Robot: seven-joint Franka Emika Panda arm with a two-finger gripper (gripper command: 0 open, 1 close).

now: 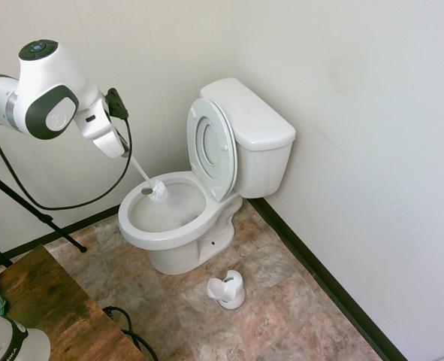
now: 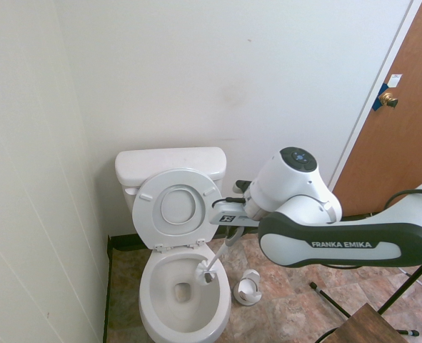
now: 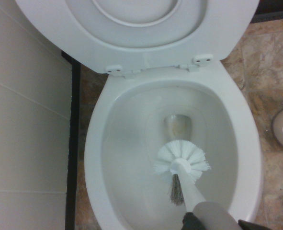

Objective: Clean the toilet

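Wrist view: toilet [image 3: 248, 158], in the corner by the walls, lid [image 3: 232, 28] raised to expose the bowl. Hand [image 1: 124, 147], clenched on brush [image 3: 191, 189], bristles angled down for scrubbing

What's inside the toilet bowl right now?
The toilet brush's white bristle head is within the bowl, water at the bottom. The brush head hides the bowl surface behind it.
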